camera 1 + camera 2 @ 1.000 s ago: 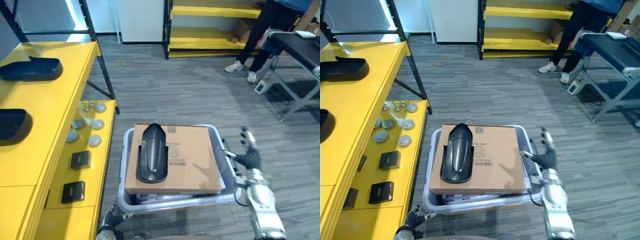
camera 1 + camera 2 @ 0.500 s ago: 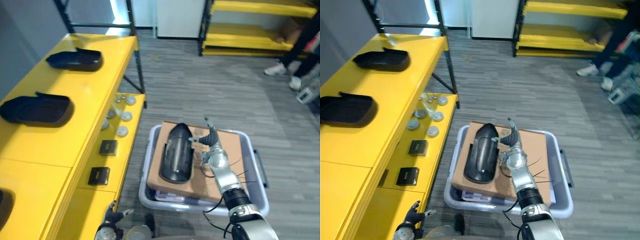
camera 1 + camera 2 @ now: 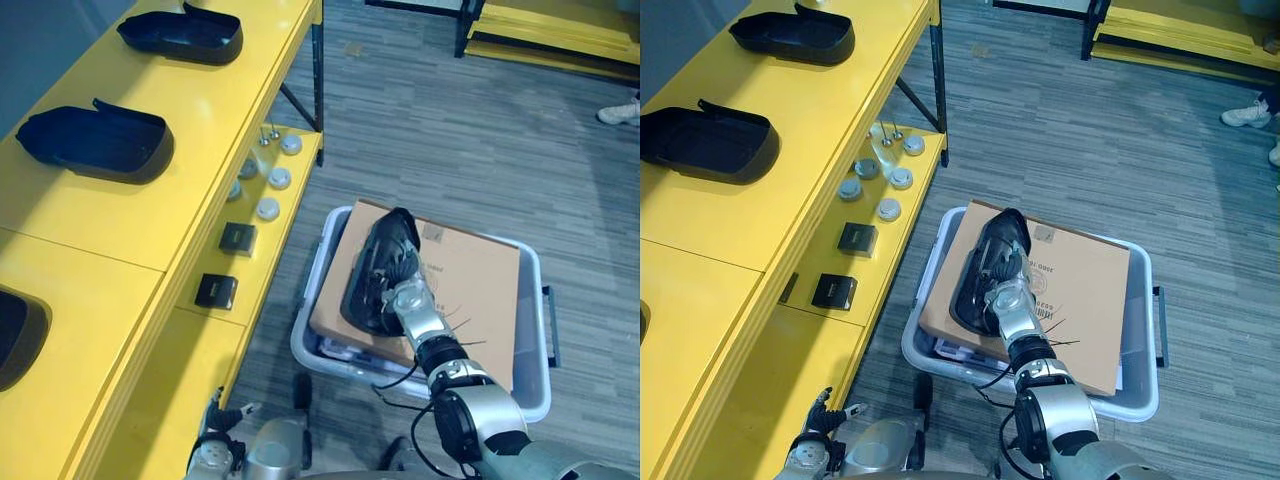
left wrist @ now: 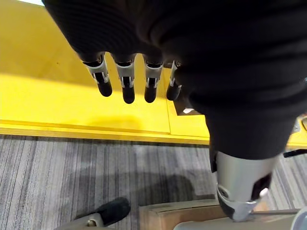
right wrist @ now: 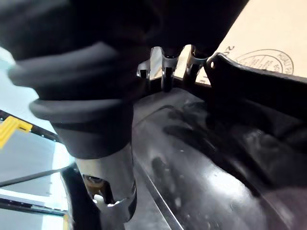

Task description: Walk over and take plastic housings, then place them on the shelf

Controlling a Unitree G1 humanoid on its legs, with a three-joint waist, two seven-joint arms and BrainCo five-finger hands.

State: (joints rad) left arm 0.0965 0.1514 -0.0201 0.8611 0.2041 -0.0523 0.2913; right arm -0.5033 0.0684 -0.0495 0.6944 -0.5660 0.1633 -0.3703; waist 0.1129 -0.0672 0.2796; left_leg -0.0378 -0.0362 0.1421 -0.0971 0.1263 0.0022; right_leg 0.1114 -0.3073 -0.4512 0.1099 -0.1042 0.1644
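Note:
A black plastic housing [image 3: 376, 272] lies lengthwise on a cardboard box [image 3: 470, 290] in a grey bin [image 3: 312, 330] on the floor. My right hand [image 3: 402, 296] is over the housing's middle. In the right wrist view its fingers [image 5: 163, 67] are spread at the rim of the housing [image 5: 216, 158], with the thumb [image 5: 112, 191] on the other side. Two more black housings [image 3: 180, 35] [image 3: 95, 140] lie on top of the yellow shelf [image 3: 200, 190] at my left, and a third [image 3: 15, 335] shows at the left edge. My left hand [image 4: 127, 81] hangs open beside the shelf.
The shelf's lower level holds several round silver discs [image 3: 268, 180] and two small black boxes [image 3: 237, 237] [image 3: 215, 290]. The bin stands close against that lower level. Another yellow rack [image 3: 560, 25] stands at the far right, with a person's shoe [image 3: 620, 110] near it.
The camera has swung left and down. My right hand has moved from beside the bin over the housing, and its fingers are still spread.

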